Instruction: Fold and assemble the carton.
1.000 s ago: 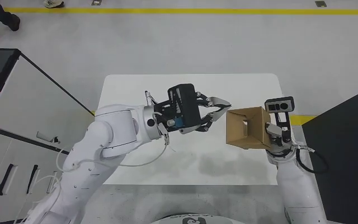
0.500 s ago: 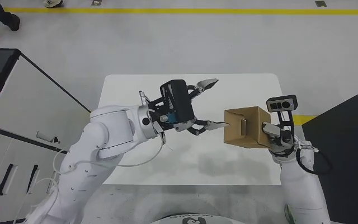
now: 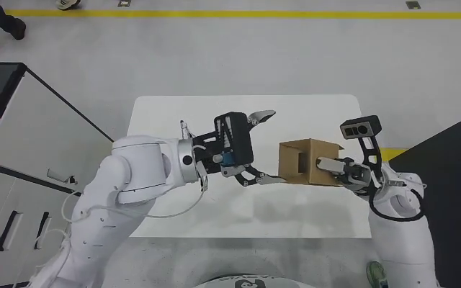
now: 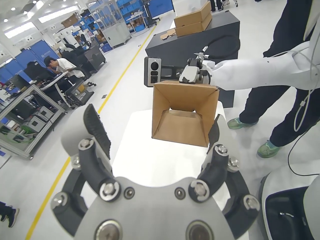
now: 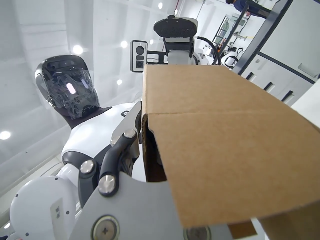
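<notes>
Left gripper [image 3: 265,147] is hanging over the middle of the table [image 3: 180,115] in the top view, with its fingers spread wide. One finger is pointing toward the upper middle of the frame. The other is reaching right toward the carton [image 3: 299,162], its tip just beside the lower edge of the carton's open mouth; I cannot tell if they are touching. In the left wrist view the left gripper [image 4: 153,117] is facing straight into that mouth, and the two dark fingers are framing the carton [image 4: 183,116].

Right gripper [image 3: 325,165] is sitting right of center in the top view and pinching the carton by one wall, with one finger lying along the top face. In the right wrist view the left gripper [image 5: 175,29] is showing a dark pad past the far edge of the carton [image 5: 225,138], while the cardboard is covering the other finger.

Brown carton is being held over the right part of the table [image 4: 130,136] as an opened-up tube. Its mouth is turned left toward the other arm. Inside, a flap is folding across the far end, leaving a dark gap above it.
</notes>
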Motion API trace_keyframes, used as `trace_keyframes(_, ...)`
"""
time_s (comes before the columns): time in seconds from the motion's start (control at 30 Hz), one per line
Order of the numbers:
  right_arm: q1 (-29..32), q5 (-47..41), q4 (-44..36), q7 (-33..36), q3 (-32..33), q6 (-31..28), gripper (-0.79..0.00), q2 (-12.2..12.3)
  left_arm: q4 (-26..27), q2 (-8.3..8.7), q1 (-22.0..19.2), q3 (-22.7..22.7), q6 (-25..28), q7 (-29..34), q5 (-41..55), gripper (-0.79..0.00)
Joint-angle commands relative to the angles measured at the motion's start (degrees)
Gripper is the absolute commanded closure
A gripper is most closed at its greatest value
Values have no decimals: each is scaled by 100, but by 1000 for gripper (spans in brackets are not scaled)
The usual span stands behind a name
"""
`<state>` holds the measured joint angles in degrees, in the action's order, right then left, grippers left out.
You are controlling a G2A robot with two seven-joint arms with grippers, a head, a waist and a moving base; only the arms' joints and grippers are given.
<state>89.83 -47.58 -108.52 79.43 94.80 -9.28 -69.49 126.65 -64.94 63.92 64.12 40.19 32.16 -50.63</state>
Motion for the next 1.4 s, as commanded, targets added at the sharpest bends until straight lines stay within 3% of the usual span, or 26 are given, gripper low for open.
trace_keyframes(0.0, -49, 104, -1, -35, 56, -66, 0, 16, 38, 23, 5, 18, 26, 247, 122, -785)
trace_keyframes(0.6, -300, 733, -40, -161, -79, -21, 0, 96, -102, 50, 20, -289, -38, 537, 169, -785)
trace_keyframes(1.37, -580, 974, 44, -118, -518, -2, 0, 219, -337, 18, -274, -816, -181, 531, 17, -785)
